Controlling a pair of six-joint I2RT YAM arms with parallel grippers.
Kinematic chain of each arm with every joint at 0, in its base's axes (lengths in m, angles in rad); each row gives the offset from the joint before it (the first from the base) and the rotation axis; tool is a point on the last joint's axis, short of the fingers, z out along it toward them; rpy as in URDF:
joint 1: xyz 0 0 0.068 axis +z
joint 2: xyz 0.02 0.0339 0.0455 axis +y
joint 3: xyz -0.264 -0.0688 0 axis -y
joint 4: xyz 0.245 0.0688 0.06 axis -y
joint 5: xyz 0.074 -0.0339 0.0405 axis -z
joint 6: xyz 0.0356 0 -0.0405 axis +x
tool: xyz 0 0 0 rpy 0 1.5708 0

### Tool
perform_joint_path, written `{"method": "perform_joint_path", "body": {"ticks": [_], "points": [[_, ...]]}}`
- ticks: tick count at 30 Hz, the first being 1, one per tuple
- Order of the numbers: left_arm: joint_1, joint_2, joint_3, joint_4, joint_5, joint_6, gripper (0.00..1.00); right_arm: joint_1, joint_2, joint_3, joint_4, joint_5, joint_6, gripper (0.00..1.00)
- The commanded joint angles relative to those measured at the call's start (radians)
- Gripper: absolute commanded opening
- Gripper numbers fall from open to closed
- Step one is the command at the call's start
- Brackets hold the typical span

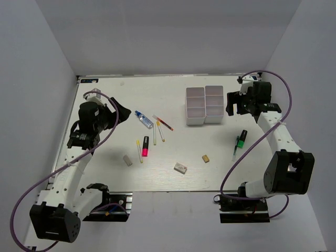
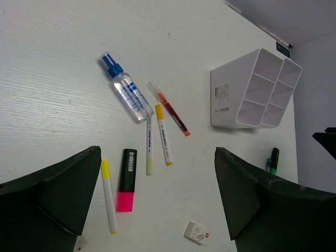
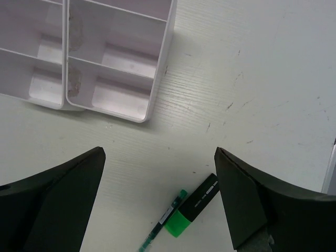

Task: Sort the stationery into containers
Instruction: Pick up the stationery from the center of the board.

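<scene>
We read the left gripper as released, jaws wide apart with nothing between them. In its wrist view the pink-black marker lies toward 7 o'clock, long axis 12-to-6. The containers stand right of centre. The right gripper, likewise spread and empty, has the green-black marker at 5 o'clock, axis 1-to-7. We judge this arm nearer the containers.

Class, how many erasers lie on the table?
3: a grey eraser leftmost, a white eraser near the front edge, a tan eraser right of it. None seems hidden.
</scene>
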Motion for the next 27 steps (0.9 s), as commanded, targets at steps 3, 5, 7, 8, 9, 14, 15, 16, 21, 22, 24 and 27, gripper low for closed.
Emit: {"method": "perform_joint_path", "body": {"ticks": [3, 5, 7, 8, 9, 14, 15, 16, 21, 22, 24, 27], "points": [[0.003, 0.065, 0.015, 0.017, 0.040, -0.026, 0.99, 0.000, -0.011, 0.064, -0.058, -0.086, -0.068, 0.90], [-0.008, 0.088, 0.026, 0.026, 0.040, -0.026, 0.99, 0.000, -0.013, 0.071, -0.085, -0.109, -0.122, 0.90], [-0.008, 0.119, 0.037, 0.035, 0.052, -0.036, 0.99, -0.001, -0.016, 0.073, -0.093, -0.136, -0.146, 0.90], [-0.008, 0.129, 0.037, 0.035, 0.062, -0.036, 0.98, 0.000, -0.020, 0.073, -0.093, -0.146, -0.148, 0.90], [-0.008, 0.140, 0.046, 0.035, 0.062, -0.036, 0.97, 0.000, -0.019, 0.073, -0.093, -0.144, -0.150, 0.90], [-0.017, 0.235, 0.087, 0.058, 0.072, -0.036, 0.68, -0.003, -0.019, 0.074, -0.137, -0.204, -0.185, 0.90], [-0.017, 0.258, 0.118, 0.058, 0.072, -0.036, 0.57, -0.003, -0.019, 0.077, -0.140, -0.218, -0.215, 0.90], [-0.017, 0.284, 0.138, 0.026, 0.072, -0.025, 0.42, -0.001, -0.014, 0.081, -0.148, -0.248, -0.222, 0.84], [-0.017, 0.488, 0.301, -0.097, 0.005, -0.016, 0.41, 0.000, -0.036, 0.055, -0.157, -0.296, -0.208, 0.18], [-0.017, 0.560, 0.325, -0.115, 0.005, -0.016, 0.56, 0.003, -0.040, 0.050, -0.150, -0.298, -0.210, 0.34], [-0.026, 0.629, 0.400, -0.176, -0.004, -0.037, 0.75, 0.005, -0.053, 0.042, -0.150, -0.311, -0.207, 0.66], [-0.046, 0.747, 0.489, -0.232, -0.032, -0.046, 0.75, 0.005, -0.068, 0.028, -0.131, -0.324, -0.187, 0.68]]}}
